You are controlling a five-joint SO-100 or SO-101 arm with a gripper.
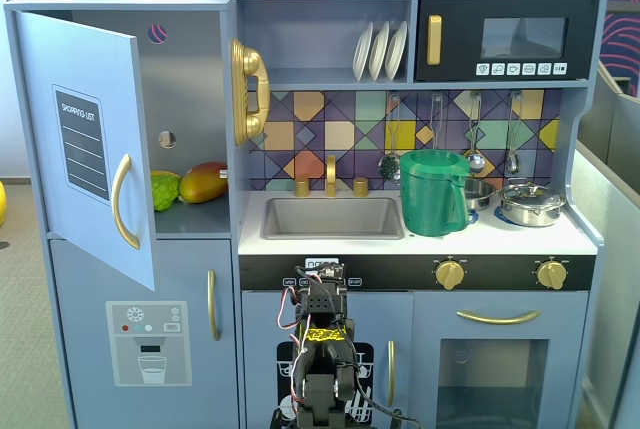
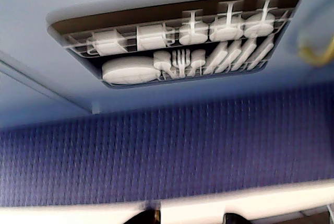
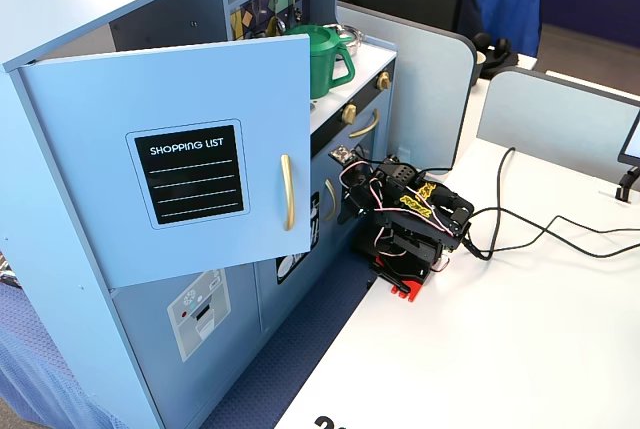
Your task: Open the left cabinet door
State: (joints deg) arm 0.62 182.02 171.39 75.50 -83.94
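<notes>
gripper (image 2: 185, 217): tips only, gap unclear, holding nothing | left cabinet door (image 1: 90, 144): open

The black five-joint arm (image 3: 405, 224) with exposed red, white and black wiring sits folded low and compact on its base, its links tucked close together. In a fixed view (image 1: 322, 349) it shows from behind as an upright stack, with a yellow-marked band across the middle link. The black two-finger gripper (image 2: 190, 217) appears only as two dark fingertips (image 2: 233, 217) at the wrist view's bottom edge, apart and holding nothing.
</notes>
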